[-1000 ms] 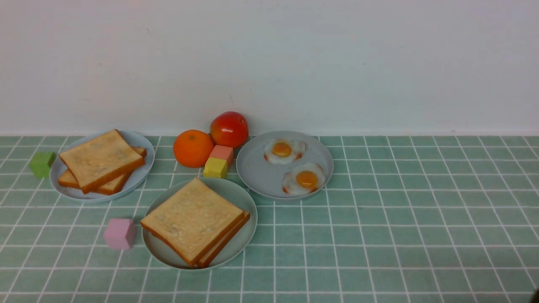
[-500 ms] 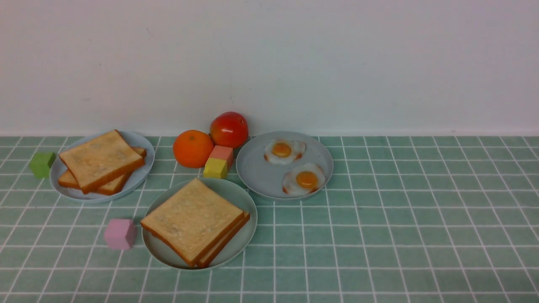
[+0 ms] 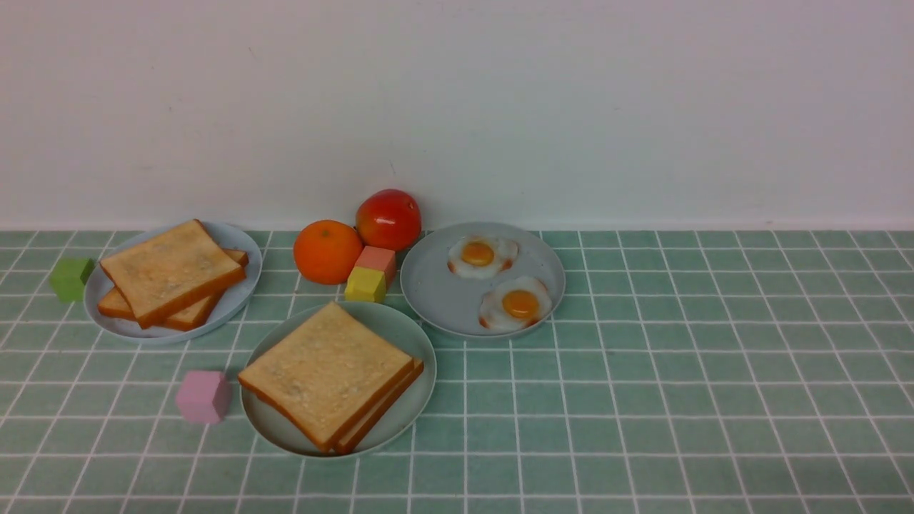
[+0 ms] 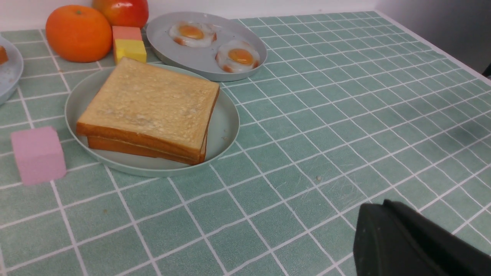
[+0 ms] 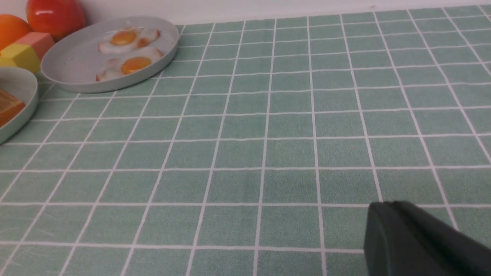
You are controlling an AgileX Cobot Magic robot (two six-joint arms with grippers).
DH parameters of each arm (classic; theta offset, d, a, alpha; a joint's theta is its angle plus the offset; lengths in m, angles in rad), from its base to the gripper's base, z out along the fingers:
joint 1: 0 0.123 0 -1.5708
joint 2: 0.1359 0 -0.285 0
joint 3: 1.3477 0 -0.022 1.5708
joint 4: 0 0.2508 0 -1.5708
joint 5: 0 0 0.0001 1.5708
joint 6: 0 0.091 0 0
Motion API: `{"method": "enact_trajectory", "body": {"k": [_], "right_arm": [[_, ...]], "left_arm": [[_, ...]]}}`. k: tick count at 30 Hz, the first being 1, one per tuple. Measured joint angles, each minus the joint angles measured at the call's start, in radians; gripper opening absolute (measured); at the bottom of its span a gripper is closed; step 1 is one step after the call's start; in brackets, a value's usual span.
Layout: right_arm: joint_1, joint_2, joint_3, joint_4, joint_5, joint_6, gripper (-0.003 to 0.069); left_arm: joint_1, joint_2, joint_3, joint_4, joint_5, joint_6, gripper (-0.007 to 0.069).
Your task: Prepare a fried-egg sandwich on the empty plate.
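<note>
Low over the tablecloth [image 4: 307, 126], left gripper [image 4: 383, 230], jaws closed; right gripper [image 5: 391, 230] likewise

The sandwich [image 3: 330, 373] lies on the nearest plate [image 3: 413, 405], near the table's [image 3: 678, 400] middle. Behind and to its left, a second plate [image 3: 239, 285] holds a pile of toast [image 3: 171, 273]. Behind and to its right, a third plate [image 3: 435, 293] carries two fried eggs [image 3: 500, 285]. Between those rear plates sit an orange [image 3: 328, 251], an apple [image 3: 388, 218] and two touching blocks [image 3: 371, 274]. Another block [image 3: 203, 396] stands just left of the nearest plate, and one more [image 3: 71, 278] left of the toast plate.
</note>
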Motion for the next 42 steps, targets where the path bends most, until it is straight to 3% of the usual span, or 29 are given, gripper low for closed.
{"method": "enact_trajectory", "body": {"k": [8,12,16,17,18,23,27,42], "right_arm": [[0.000,0.000,0.000,0.000,0.000,0.000,-0.0003],[0.000,0.000,0.000,0.000,0.000,0.000,0.0000],[0.000,0.000,0.000,0.000,0.000,0.000,0.0002],[0.000,0.000,0.000,0.000,0.000,0.000,0.0002],[0.000,0.000,0.000,0.000,0.000,0.000,0.0002],[0.000,0.000,-0.001,0.000,0.001,0.000,0.0006],[0.000,0.000,-0.001,0.000,0.001,0.000,0.0012],[0.000,0.000,-0.002,0.000,0.003,0.000,0.0023]], "left_arm": [[0.000,0.000,0.007,0.009,-0.010,0.000,0.0003],[0.064,0.000,0.027,0.063,-0.072,-0.014,-0.0001],[0.330,0.000,0.053,0.080,-0.195,-0.033,-0.0013],[0.342,0.000,0.053,0.080,-0.200,-0.033,-0.0013],[0.435,0.000,0.082,0.078,-0.233,-0.034,-0.0013],[0.591,-0.010,0.188,0.055,-0.231,-0.041,-0.0013],[0.603,-0.016,0.197,0.055,-0.120,-0.044,-0.0013],[0.603,-0.016,0.197,0.055,-0.114,-0.055,-0.0013]]}}
